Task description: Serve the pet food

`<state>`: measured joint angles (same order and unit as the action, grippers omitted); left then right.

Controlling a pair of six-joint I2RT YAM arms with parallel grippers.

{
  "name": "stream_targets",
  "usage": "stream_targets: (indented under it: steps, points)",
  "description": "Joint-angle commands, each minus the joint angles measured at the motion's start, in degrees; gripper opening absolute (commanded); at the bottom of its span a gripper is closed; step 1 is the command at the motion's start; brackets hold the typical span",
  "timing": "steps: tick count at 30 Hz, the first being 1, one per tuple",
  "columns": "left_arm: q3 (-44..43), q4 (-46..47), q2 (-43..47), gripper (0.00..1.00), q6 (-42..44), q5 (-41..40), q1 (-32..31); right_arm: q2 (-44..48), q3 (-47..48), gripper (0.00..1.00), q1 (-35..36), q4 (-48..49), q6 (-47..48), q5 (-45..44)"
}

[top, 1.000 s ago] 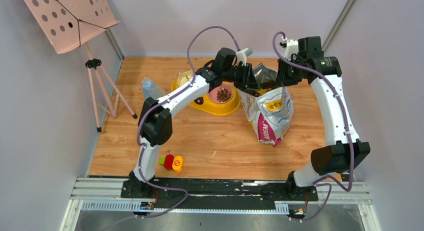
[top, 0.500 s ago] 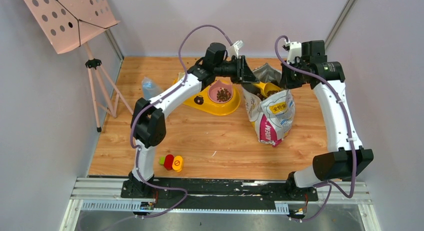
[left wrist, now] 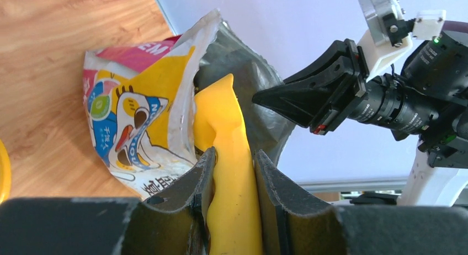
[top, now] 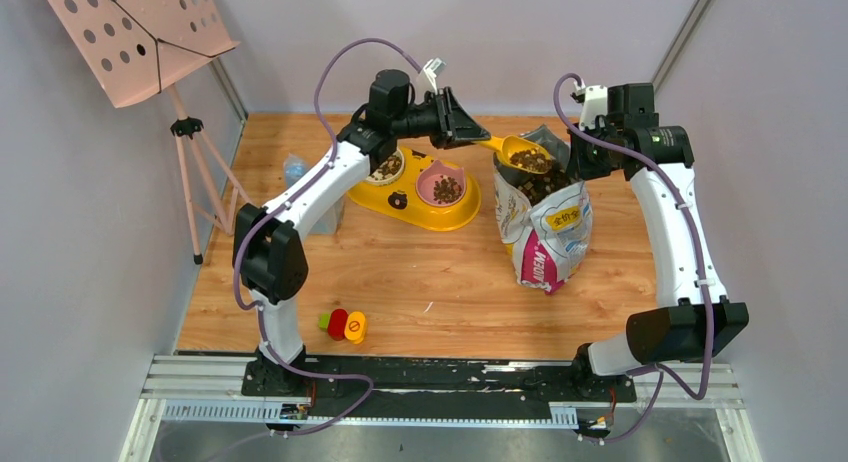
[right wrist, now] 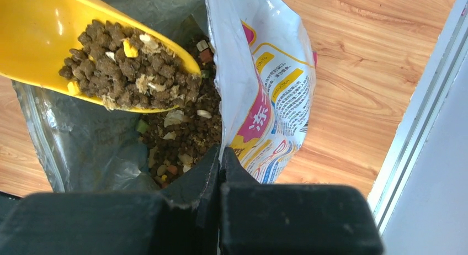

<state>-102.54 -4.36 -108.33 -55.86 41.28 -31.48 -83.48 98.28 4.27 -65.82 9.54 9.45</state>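
Horizontally outstretched, left jaws pinch the scoop (top: 506, 144) of pet food (right wrist: 118, 73); right jaws clamp the bag (top: 550, 232).

Two slender robot arms are bolted to a black base plate (top: 450, 372). The left arm (top: 330, 182) and right arm (top: 672, 222) have glossy white shells between bulky black joint housings. A thin purple cable (top: 370, 40) runs from the plate along each arm. Farthest from the plate, the left gripper (left wrist: 233, 154) and right gripper (right wrist: 219, 153) have matte black, wedge-shaped fingers. A white screwed bracket (left wrist: 386, 23) and a small green light (left wrist: 437, 41) sit behind the right one.
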Motion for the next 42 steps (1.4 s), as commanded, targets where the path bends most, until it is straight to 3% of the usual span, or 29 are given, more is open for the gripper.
stream_targets:
  steps: [1, 5, 9, 12, 16, 21, 26, 42]
  points:
    - [1.16, 4.0, 2.45, 0.0, -6.14, 2.7, 1.11, 2.57, 0.59, 0.0, 0.18, 3.61, 0.81, -0.6]
    - [3.16, 7.35, 1.48, 0.0, -13.17, 5.68, 1.71, 2.88, -0.52, 0.0, 0.2, 3.43, 0.87, -0.75]
    - [4.69, 7.35, 1.81, 0.0, -18.19, 13.83, 4.54, 2.59, -0.72, 0.0, 0.18, 2.54, 1.55, -0.58]
    - [8.46, 14.17, 3.79, 0.0, -23.77, 14.57, 6.06, 2.62, -0.95, 0.0, 0.21, 2.13, 2.04, -0.74]
    - [8.03, 22.04, -0.94, 0.0, -28.87, 16.41, 3.09, 2.31, -0.95, 0.0, 0.2, 2.08, 1.71, -0.94]
    - [11.99, 31.38, -1.12, 0.0, -36.73, 18.28, 4.83, 1.69, 0.34, 0.0, 0.17, 1.71, 1.43, -0.92]
    - [9.17, 31.99, -2.66, 0.0, -36.48, 19.26, 4.84, 1.5, 0.83, 0.0, 0.21, 1.66, 1.5, -1.2]
    - [14.73, 27.15, 6.75, 0.0, -31.88, 18.94, 16.65, -0.31, 0.55, 0.0, 0.16, 3.24, 1.8, 0.51]
